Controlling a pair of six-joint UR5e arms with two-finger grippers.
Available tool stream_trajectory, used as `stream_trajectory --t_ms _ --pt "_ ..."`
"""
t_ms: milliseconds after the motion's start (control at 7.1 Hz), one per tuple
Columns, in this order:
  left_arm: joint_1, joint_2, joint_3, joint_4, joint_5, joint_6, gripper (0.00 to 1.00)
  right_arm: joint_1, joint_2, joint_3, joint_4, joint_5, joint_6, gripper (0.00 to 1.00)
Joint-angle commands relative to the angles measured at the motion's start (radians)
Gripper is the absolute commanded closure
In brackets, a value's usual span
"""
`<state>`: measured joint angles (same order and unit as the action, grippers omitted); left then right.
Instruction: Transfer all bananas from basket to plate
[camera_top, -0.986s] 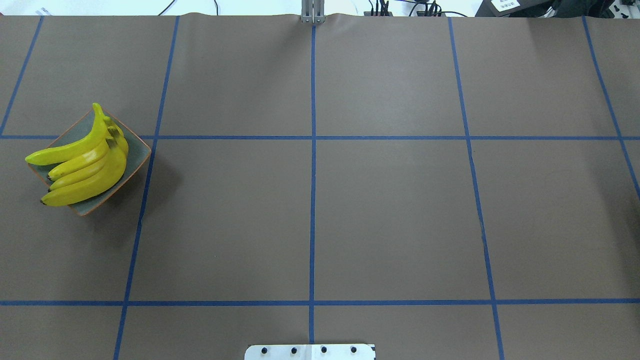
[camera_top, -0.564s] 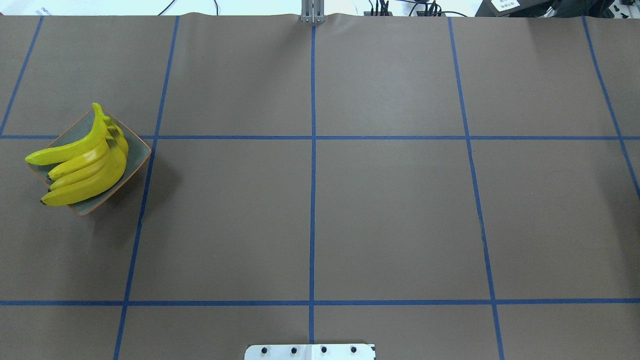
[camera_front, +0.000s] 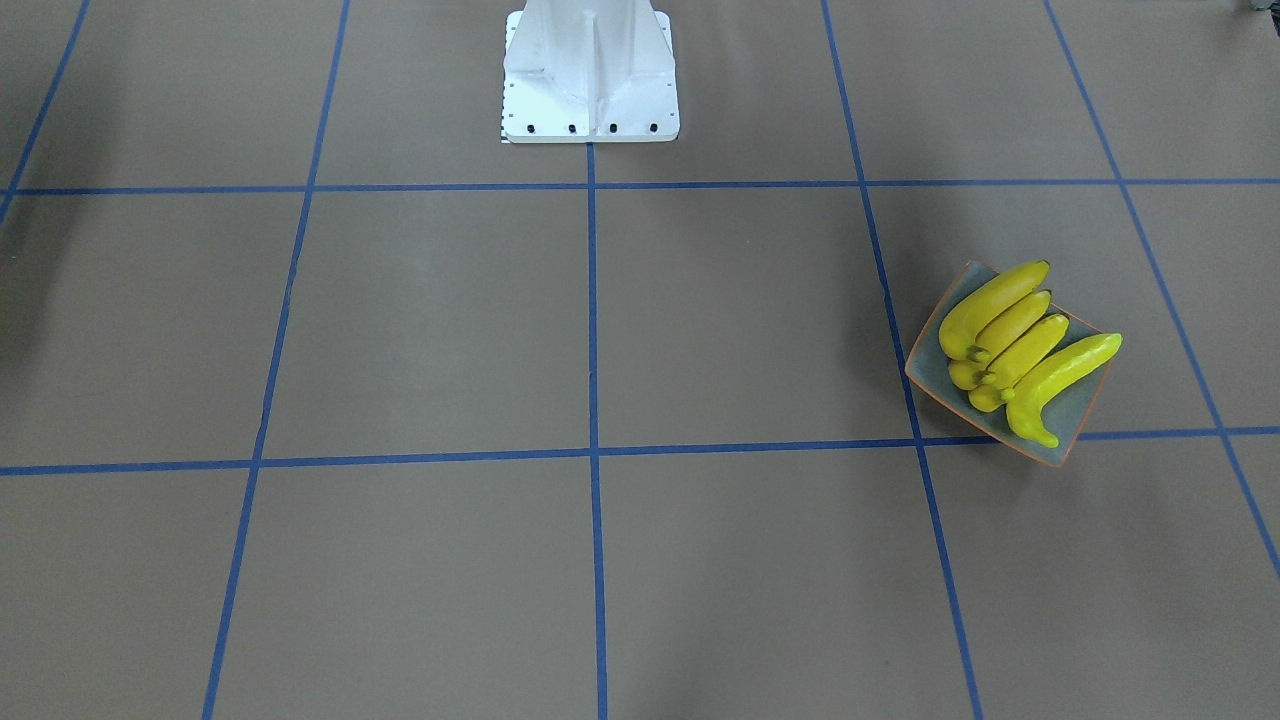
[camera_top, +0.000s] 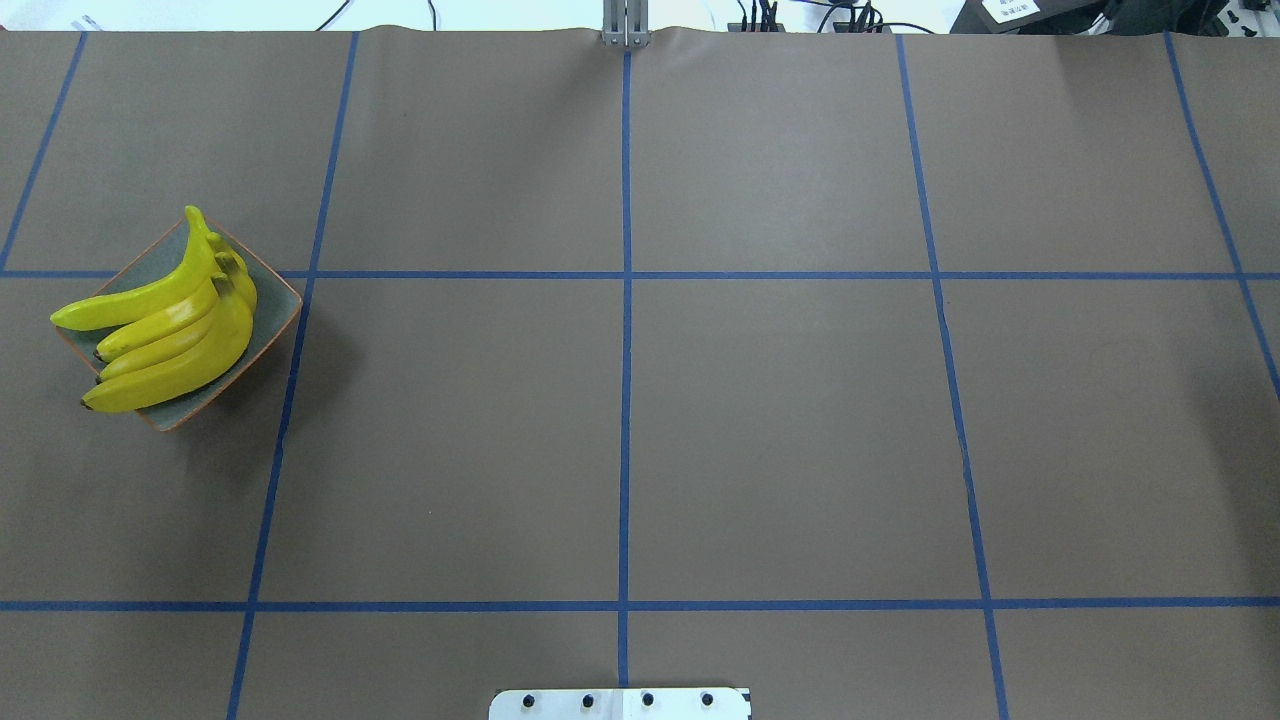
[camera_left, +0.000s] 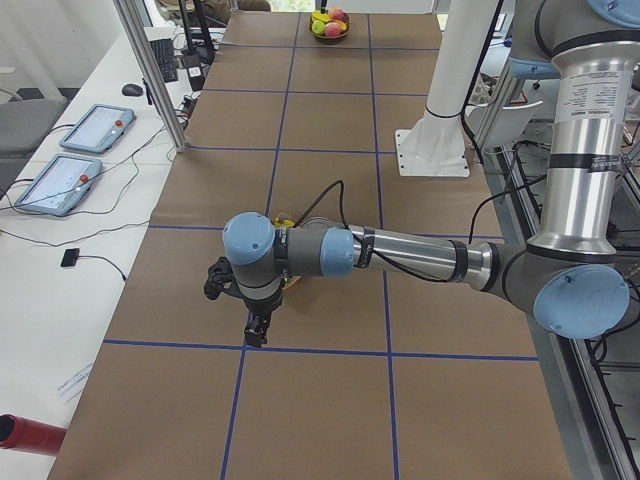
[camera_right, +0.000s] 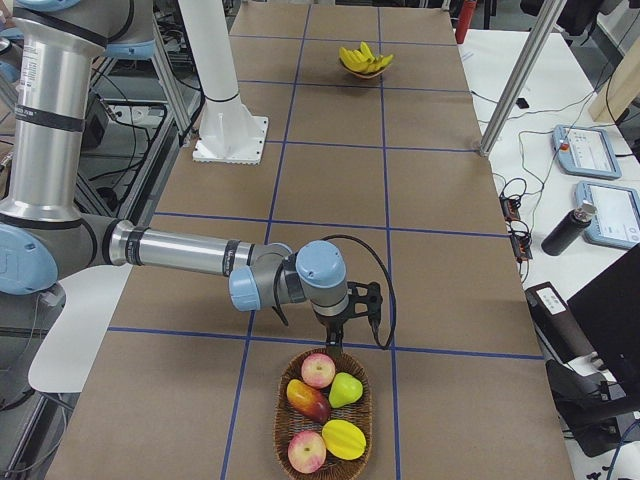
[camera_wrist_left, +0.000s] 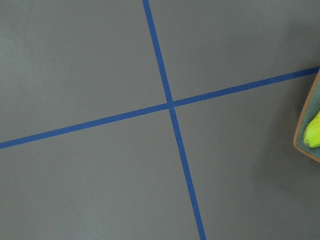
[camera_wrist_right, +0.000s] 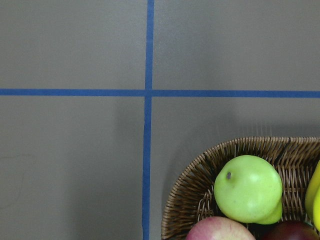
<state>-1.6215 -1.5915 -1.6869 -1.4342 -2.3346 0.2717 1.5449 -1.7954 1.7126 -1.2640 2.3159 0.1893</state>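
4 curved yellow bananas (camera_top: 165, 330) look like glossy, smooth plastic; the square grey-blue plate (camera_top: 270, 315) is shiny glazed ceramic. The brown tabletop (camera_top: 780, 420) is matt paper; the oval brown basket (camera_wrist_right: 195, 185) is rough woven wicker.

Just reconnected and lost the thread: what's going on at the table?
Nothing is being handled. All four bananas lie side by side on the square plate. The left arm's tool hangs over the table beside the plate. The right arm's tool hangs at the wicker basket, which holds apples and a green pear, no banana visible. Whether either tool is open can't be told.
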Motion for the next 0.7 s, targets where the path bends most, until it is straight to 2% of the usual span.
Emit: stream_trajectory --t_ms 0,564 --pt "-0.003 0.045 -0.023 -0.053 0.029 0.003 0.0 -0.002 -0.019 0.044 -0.051 -0.032 0.001 0.0" --pt "-0.003 0.157 -0.025 -0.225 0.029 0.003 0.0 -0.002 -0.025 0.042 -0.048 -0.033 -0.001 0.0"
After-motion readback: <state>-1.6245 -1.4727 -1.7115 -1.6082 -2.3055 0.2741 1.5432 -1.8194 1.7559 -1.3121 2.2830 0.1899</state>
